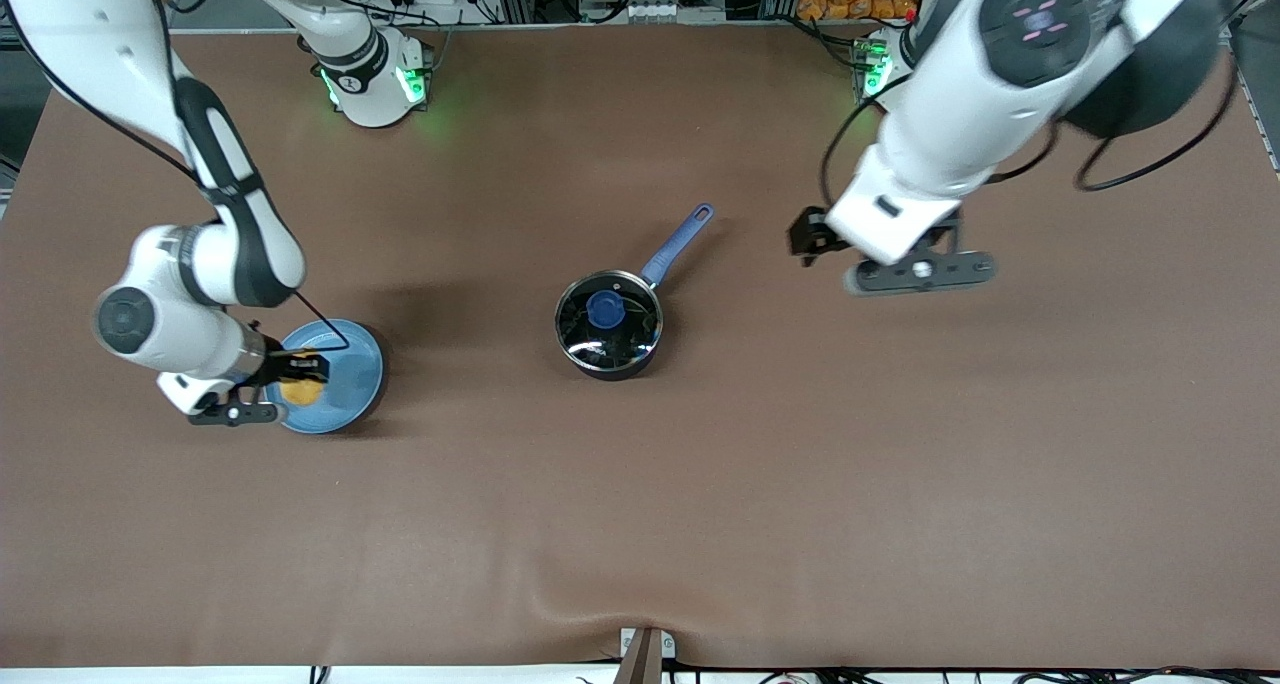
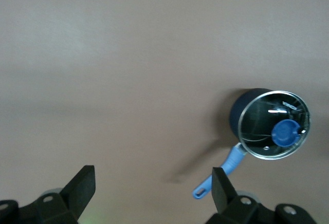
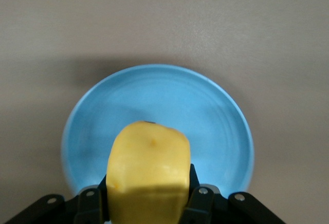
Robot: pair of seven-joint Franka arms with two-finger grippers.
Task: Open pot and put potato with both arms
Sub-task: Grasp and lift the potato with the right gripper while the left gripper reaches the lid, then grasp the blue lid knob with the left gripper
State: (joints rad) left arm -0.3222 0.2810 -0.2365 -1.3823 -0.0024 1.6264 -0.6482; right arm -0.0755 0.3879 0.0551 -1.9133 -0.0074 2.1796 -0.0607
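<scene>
The black pot (image 1: pixel 608 326) with its glass lid and blue knob (image 1: pixel 606 309) stands mid-table, its long blue handle (image 1: pixel 678 244) pointing toward the robots' bases. It also shows in the left wrist view (image 2: pixel 271 125). The yellow potato (image 1: pixel 301 391) is held in my right gripper (image 1: pixel 297 379) just over a light-blue plate (image 1: pixel 345 374); in the right wrist view the potato (image 3: pixel 149 175) fills the jaws above the plate (image 3: pixel 216 116). My left gripper (image 1: pixel 815 236) is open and empty, up over bare table toward the left arm's end, apart from the pot.
The brown table cover (image 1: pixel 640 504) spreads around the pot and plate. The arm bases (image 1: pixel 375 84) stand along the edge at the robots' side. A small bracket (image 1: pixel 645 652) sits at the table edge nearest the front camera.
</scene>
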